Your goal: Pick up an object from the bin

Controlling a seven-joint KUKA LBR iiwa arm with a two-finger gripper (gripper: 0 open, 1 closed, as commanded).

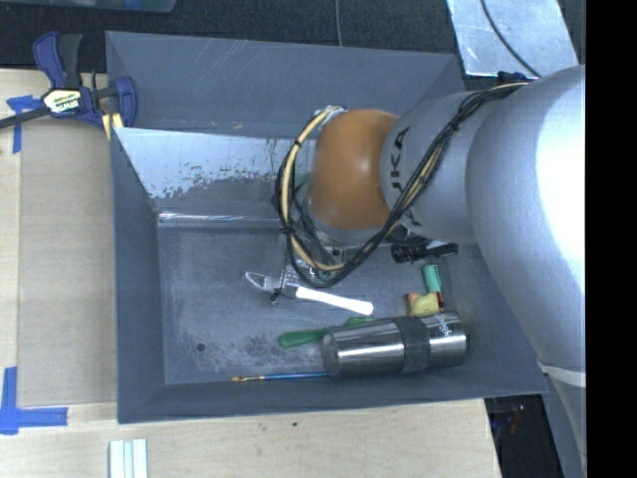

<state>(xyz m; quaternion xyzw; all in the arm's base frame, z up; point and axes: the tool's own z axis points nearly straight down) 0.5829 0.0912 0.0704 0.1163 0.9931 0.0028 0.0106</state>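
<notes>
My gripper (277,287) reaches down below the orange wrist cover to the middle of the bin floor. It is at the left end of a white plastic stick (333,301) that lies flat and points to the right. Whether the stick is held is unclear. Just in front of it lies a green stick-like thing (307,338). A steel cylinder with a black band (395,348) rests on its side along the front wall, to the right of the gripper.
A small green, yellow and red thing (429,291) lies near the right wall. A thin pencil-like rod (279,374) lies along the front edge of the floor. The arm and its cables cover the bin's right and back.
</notes>
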